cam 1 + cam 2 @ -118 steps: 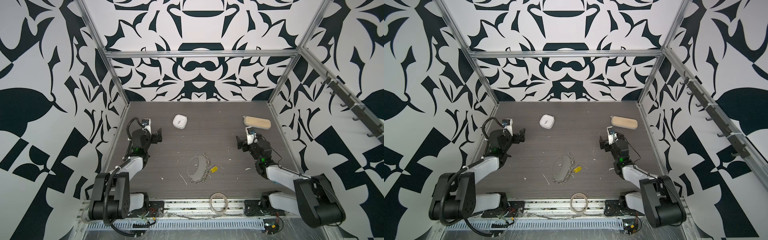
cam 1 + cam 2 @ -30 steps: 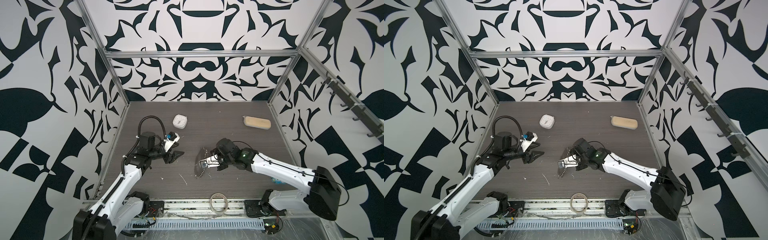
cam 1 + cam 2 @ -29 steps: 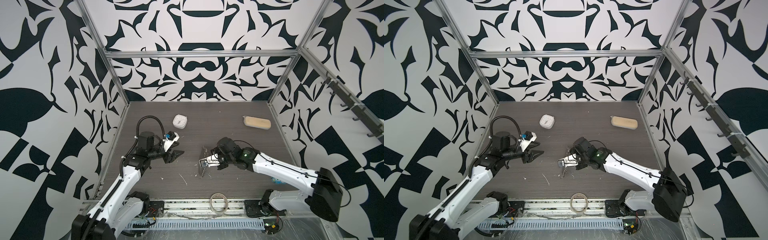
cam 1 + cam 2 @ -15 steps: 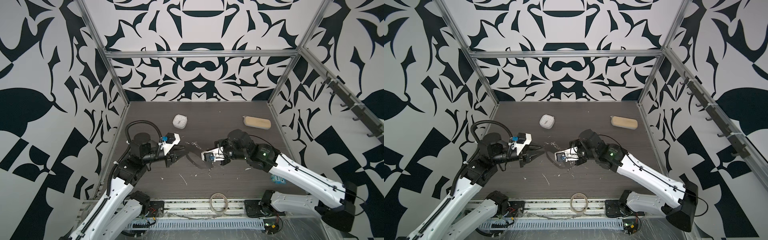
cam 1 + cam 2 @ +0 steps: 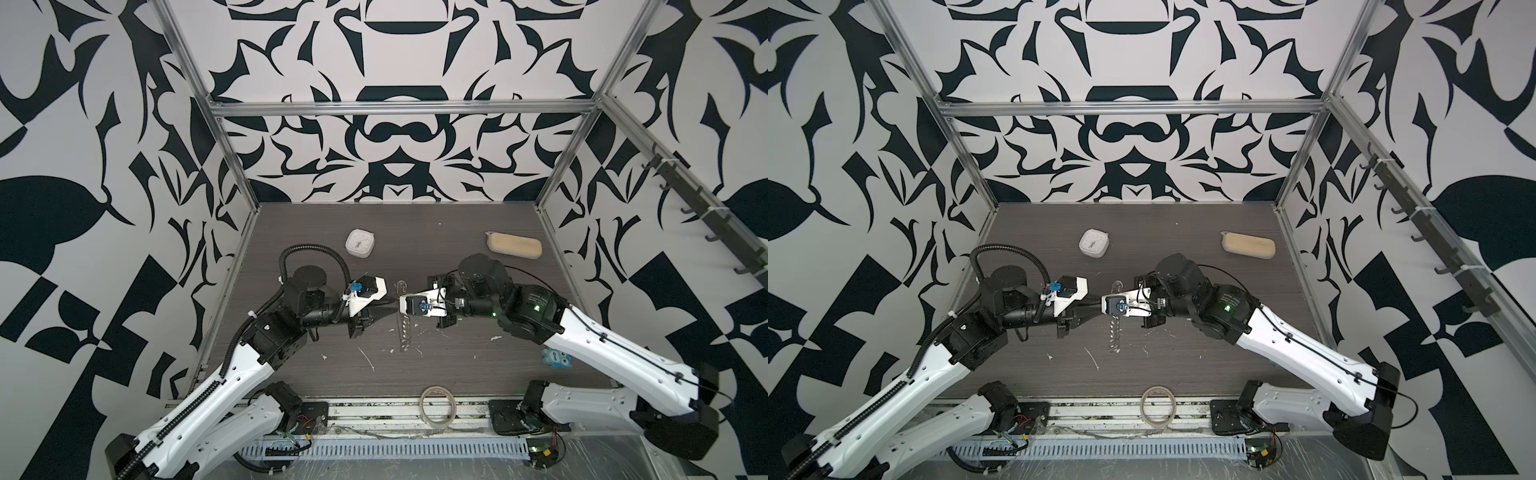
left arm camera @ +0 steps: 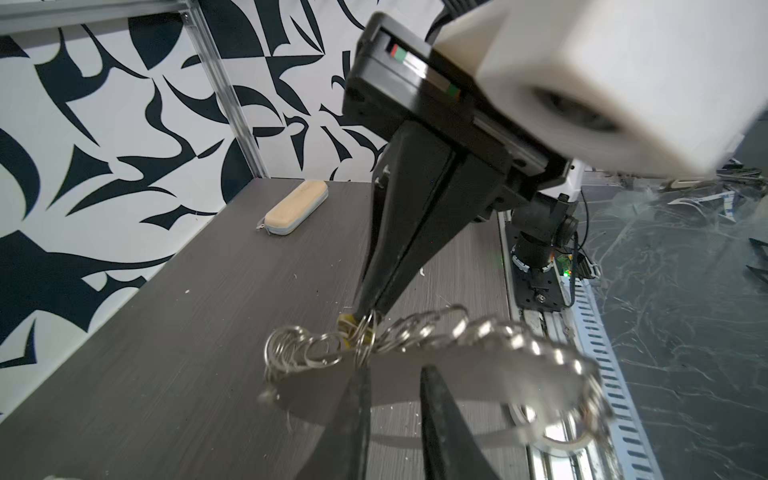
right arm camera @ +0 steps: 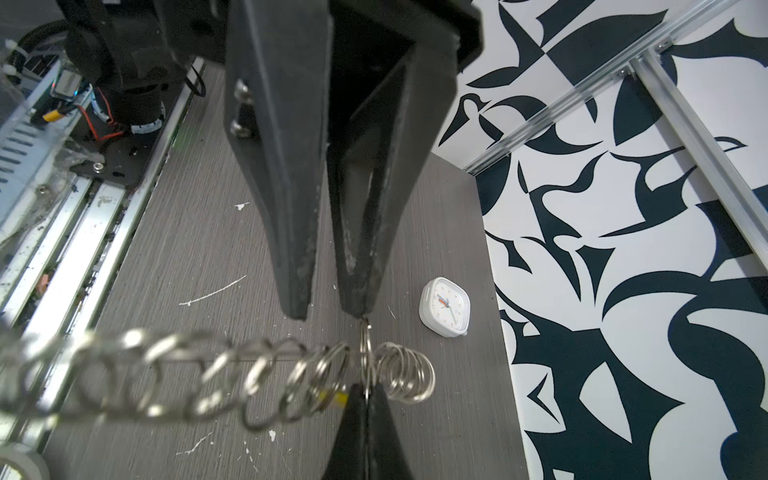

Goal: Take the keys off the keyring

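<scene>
Though unseen in top views, yellow keys [image 7: 340, 398] at keyring [image 7: 399, 370], wrist views

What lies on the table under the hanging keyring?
Only dark table and small white scraps show around the keyring. The spot directly below its lowest rings is covered by the rings themselves.

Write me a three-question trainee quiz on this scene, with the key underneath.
1. True or false: the keyring lies flat on the table.
2. Choose one. The right gripper is: A open and empty; B shut on the keyring; C out of view.
3. Fill in: the plastic tag of the keys is coloured ____.

Key: 1 false, it hangs lifted off the table; 2 B; 3 yellow.
</scene>
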`<action>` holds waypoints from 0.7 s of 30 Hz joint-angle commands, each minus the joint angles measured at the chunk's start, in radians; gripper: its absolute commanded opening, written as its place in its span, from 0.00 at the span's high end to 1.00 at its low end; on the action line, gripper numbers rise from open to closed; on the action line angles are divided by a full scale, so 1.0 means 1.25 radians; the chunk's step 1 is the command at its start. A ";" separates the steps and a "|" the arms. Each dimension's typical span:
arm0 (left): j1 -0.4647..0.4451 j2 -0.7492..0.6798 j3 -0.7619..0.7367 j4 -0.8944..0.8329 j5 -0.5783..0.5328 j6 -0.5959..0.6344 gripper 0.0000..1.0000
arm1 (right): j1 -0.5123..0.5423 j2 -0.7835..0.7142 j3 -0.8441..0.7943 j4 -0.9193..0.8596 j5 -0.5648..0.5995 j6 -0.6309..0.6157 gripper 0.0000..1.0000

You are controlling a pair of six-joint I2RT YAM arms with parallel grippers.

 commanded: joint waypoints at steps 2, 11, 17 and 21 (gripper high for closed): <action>-0.002 0.014 0.005 0.028 -0.021 0.036 0.74 | 0.004 -0.001 0.038 0.017 -0.005 0.050 1.00; -0.002 0.043 0.023 0.016 -0.027 0.068 0.77 | 0.005 0.008 0.031 0.026 -0.005 0.033 1.00; -0.001 0.026 0.024 0.011 -0.054 0.076 0.78 | 0.006 0.015 0.038 0.022 -0.006 0.018 1.00; -0.001 0.018 0.029 0.006 -0.044 0.081 0.78 | 0.006 0.017 0.040 0.019 -0.013 0.016 1.00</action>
